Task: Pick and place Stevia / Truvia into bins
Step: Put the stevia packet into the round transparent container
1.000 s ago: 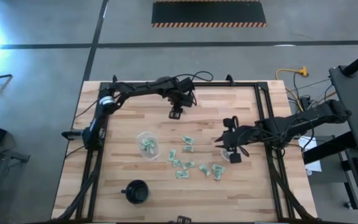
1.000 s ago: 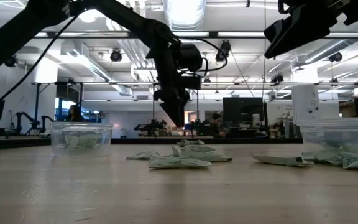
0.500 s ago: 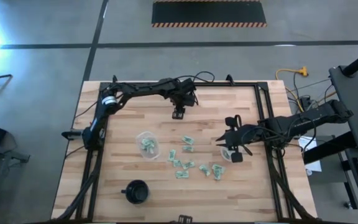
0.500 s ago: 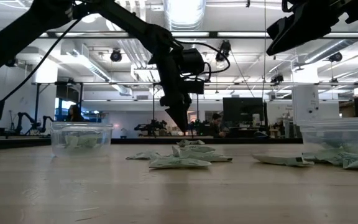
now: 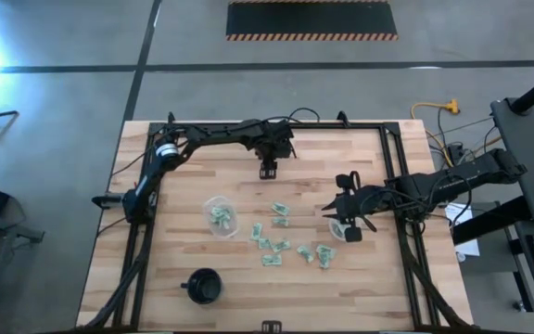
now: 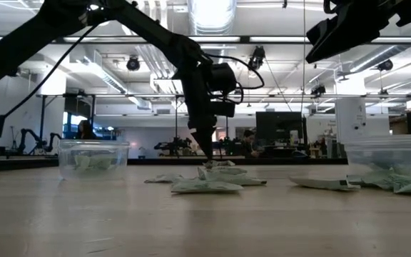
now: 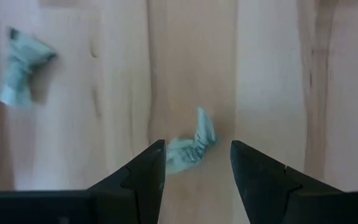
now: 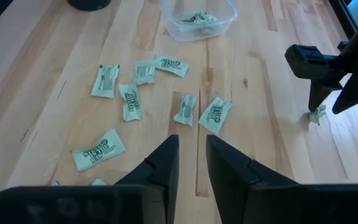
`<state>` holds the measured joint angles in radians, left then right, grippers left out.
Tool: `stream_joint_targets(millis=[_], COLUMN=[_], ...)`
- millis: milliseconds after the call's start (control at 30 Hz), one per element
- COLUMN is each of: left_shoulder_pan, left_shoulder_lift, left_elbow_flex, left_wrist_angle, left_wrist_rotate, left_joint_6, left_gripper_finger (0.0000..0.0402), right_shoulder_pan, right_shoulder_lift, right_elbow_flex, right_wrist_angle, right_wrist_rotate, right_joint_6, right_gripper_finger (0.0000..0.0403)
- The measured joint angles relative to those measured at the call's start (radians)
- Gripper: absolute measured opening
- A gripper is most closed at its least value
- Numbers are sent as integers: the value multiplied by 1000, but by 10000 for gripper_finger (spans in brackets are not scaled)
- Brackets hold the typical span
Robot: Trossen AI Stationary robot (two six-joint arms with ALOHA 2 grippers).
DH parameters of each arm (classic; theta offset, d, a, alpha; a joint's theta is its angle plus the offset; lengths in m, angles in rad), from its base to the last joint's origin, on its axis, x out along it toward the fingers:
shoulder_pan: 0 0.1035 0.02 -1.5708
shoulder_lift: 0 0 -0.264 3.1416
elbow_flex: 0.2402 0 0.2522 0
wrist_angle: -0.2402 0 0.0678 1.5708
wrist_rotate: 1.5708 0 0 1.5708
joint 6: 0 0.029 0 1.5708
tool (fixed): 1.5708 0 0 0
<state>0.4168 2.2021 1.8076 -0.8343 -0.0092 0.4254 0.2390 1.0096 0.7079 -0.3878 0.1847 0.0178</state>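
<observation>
Left clear round plastic cup (image 5: pixel 219 214) holds green packets. Beyond it, left gripper (image 7: pixel 194 163), fingers open, straddles one crumpled pale-green paper packet (image 7: pixel 190 145) on the tabletop (image 5: pixel 184 167). Right of the cup, right gripper (image 8: pixel 188 158), fingers narrowly parted, holds nothing.

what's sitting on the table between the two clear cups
In the high view, loose Stevia packets lie scattered on the wood between the left cup and the right cup.

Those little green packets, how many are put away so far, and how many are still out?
Some packets already lie in the left cup and the right cup. The left pincer is open around a crumpled packet on the table. Roughly ten loose packets remain between the cups.
</observation>
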Motion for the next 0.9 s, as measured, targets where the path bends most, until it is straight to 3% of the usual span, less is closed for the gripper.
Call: stream_joint_targets(millis=[233,700,900], left_shoulder_pan=[0,-1,7], left_shoulder_lift=[-9,-9,-9], left_elbow_flex=[48,66,66], left_wrist_angle=[-129,-64,-90], left_wrist_rotate=[4,104,106], left_joint_6=[28,-462,-525], left_gripper_finger=[164,164,164], right_shoulder_pan=[0,0,0], right_shoulder_lift=[0,0,0], right_elbow_flex=[0,-2,-2], right_wrist_angle=[1,0,-15], right_wrist_rotate=[0,0,0], right_joint_6=[-3,5,6], right_gripper_finger=[73,66,62])
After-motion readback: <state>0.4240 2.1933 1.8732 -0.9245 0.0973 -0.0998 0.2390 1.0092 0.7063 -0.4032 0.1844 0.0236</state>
